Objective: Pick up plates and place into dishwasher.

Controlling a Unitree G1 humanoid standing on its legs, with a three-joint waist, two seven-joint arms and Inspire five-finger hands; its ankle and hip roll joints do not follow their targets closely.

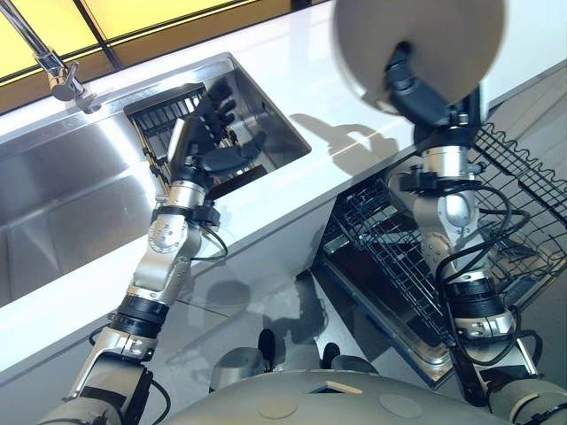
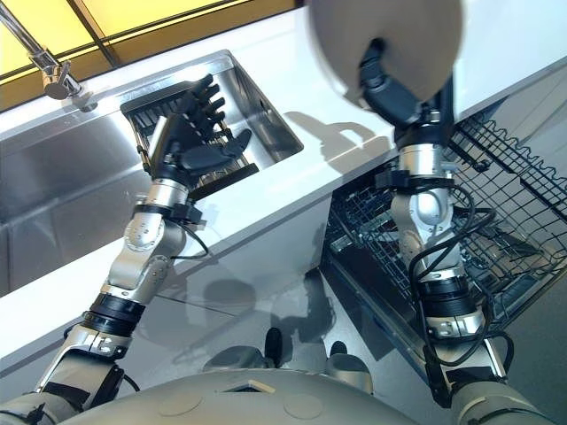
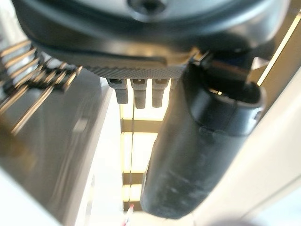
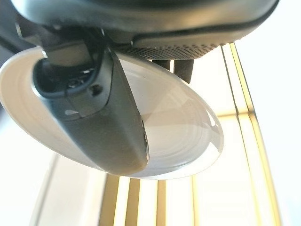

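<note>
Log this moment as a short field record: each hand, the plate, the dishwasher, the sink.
right hand: raised above the counter edge, thumb and fingers pinching a plate
plate: round, pale grey, held up in the air, clear of the counter
left hand: open, fingers spread, over the sink, holding nothing
sink: stainless steel, dark dish rack standing in its far corner
faucet: at the sink's far rim
dishwasher rack: black wire, pulled out below the counter, no plate in it
countertop: white
</note>
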